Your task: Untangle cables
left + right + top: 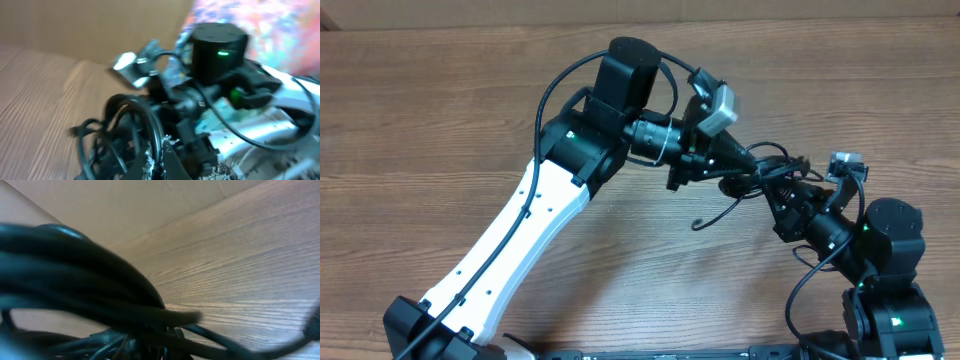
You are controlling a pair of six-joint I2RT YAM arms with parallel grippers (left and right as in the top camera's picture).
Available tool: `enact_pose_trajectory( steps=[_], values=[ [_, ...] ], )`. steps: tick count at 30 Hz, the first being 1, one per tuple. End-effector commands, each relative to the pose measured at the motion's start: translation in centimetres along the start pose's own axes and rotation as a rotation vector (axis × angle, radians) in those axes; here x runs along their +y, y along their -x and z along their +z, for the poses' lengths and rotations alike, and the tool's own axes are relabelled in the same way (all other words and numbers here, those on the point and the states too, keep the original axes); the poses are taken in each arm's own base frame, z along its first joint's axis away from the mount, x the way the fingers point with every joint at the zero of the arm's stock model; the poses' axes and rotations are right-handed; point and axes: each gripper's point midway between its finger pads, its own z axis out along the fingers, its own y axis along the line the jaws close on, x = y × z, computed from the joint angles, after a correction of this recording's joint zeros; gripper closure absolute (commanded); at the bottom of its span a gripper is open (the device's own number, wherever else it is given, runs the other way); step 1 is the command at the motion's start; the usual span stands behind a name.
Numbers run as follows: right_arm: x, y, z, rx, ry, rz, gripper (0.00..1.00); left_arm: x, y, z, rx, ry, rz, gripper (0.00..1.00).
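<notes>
The cables [772, 166] are a knot of thin black cords held up between both arms right of the table's middle, with one loose tail [718, 216] curling down to the left. My left gripper [738, 165] reaches in from the left. In the left wrist view it [161, 159] is shut on a black cable loop [156, 131]. My right gripper [778, 196] comes in from the lower right with its tip inside the knot. In the right wrist view, blurred black cords [90, 275] fill the lower left of the frame and cover its jaws [165, 345], which close on them.
The wooden table [440, 120] spreads left and behind the arms. The white left arm [520, 230] crosses from the lower left to the centre. The right arm's base [890, 300] stands at the lower right. Both wrists are close together.
</notes>
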Motion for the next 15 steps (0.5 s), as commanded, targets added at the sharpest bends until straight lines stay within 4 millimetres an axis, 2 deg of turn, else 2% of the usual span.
enact_pose_trajectory(
  steps=[1, 4, 7, 8, 9, 10, 12, 13, 15],
  values=[
    [0.4, -0.2, 0.0, 0.007, 0.026, -0.007, 0.96, 3.8, 0.2, -1.4, 0.020, 0.317, -0.121, 0.96],
    [0.5, -0.1, 0.0, 0.005, 0.029, 0.013, 0.96, 6.5, -2.1, -2.7, 0.083, 0.505, -0.221, 0.96],
    [0.5, 0.0, 0.0, -0.002, 0.031, 0.021, 0.96, 6.9, -3.7, -3.2, 0.133, 0.556, -0.272, 0.96],
    [0.6, 0.1, 0.0, -0.004, 0.034, 0.027, 0.96, 6.9, -4.0, -3.3, 0.142, 0.558, -0.282, 0.89],
    [0.6, 0.2, 0.0, -0.007, 0.036, 0.029, 0.96, 6.8, -4.3, -3.3, 0.151, 0.557, -0.289, 0.78],
    [0.7, 0.2, 0.0, -0.009, 0.037, 0.030, 0.96, 6.8, -4.6, -3.3, 0.161, 0.560, -0.300, 0.61],
    [0.6, 0.2, 0.0, -0.008, 0.036, 0.031, 0.96, 6.6, -5.0, -3.4, 0.176, 0.558, -0.308, 0.48],
    [0.6, 0.2, 0.0, -0.007, 0.035, 0.031, 0.96, 6.6, -5.2, -3.4, 0.185, 0.556, -0.305, 0.33],
    [0.6, 0.1, 0.0, -0.004, 0.033, 0.033, 0.96, 6.5, -5.5, -3.4, 0.201, 0.552, -0.291, 0.20]
  ],
)
